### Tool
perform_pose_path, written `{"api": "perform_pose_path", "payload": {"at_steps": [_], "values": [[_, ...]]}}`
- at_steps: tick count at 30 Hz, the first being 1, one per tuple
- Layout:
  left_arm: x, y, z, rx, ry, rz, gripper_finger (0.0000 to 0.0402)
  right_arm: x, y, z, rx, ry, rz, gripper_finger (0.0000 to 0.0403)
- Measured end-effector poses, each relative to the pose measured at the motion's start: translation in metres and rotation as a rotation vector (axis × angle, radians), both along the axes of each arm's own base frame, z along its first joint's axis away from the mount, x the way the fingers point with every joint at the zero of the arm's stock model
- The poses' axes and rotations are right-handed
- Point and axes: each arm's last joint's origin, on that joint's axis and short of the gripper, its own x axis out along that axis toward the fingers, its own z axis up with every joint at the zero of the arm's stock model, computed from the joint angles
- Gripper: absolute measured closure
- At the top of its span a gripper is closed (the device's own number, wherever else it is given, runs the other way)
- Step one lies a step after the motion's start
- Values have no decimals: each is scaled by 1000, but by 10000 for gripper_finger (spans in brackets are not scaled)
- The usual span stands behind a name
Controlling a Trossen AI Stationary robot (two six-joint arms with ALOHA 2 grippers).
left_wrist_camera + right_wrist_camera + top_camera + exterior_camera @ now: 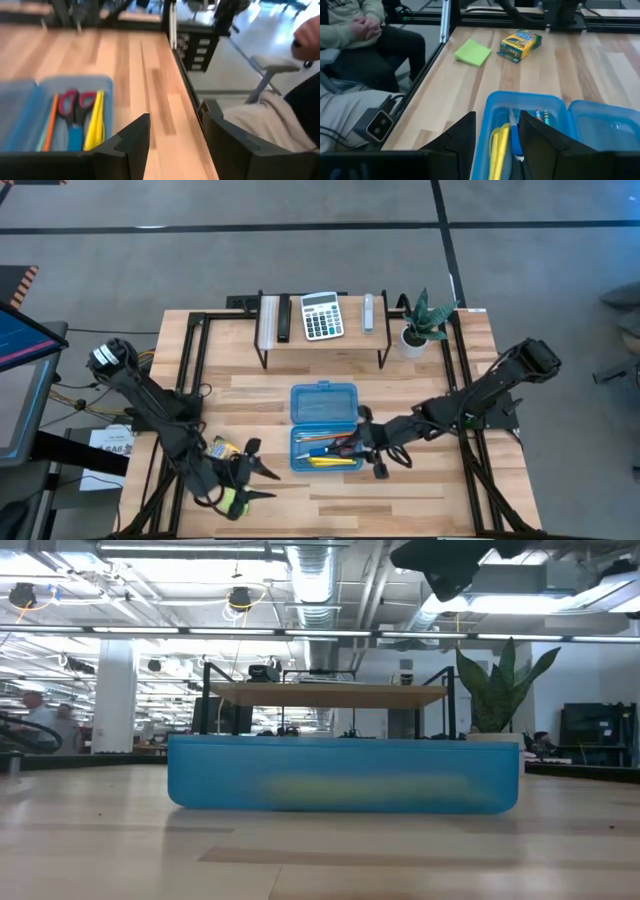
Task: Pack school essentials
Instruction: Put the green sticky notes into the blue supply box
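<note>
Blue case (343, 774) up front, scissors (75, 103) inside, crayon box (520, 44) outside

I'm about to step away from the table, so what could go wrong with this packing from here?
1. The yellow-green crayon box and lime-green sticky-note pad lie loose near the table's edge, where the left gripper could knock them off.
2. The right gripper hangs over the translucent blue plastic case, its fingers well above it; lowering them might bump the case.

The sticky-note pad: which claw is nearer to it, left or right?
Left. The left claw is right beside the sticky-note pad at the table's front-left; the right claw is far off, at the blue case.
</note>
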Motion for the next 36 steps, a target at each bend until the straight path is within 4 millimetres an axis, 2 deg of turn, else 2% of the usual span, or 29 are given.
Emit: {"api": "perform_pose_path", "payload": {"at_steps": [4, 9, 14, 21, 29, 36], "values": [[-3, -9, -10, -53, 156, 28, 234, -1, 3, 0, 0, 0, 11, 237], [-12, -5, -26, -124, 381, 121, 235, -3, 6, -1, -18, 4, 28, 239], [-14, -5, -30, -174, 438, 153, 235, -3, 5, -1, -25, 5, 31, 240], [-26, -16, -35, -211, 453, 190, 235, -3, 5, -1, -29, 6, 32, 237], [-30, -39, -55, -208, 543, 209, 235, -3, 5, -1, -27, 5, 33, 240], [-26, -65, -57, -112, 731, 266, 235, -3, 5, -1, -27, 4, 33, 237]]}}
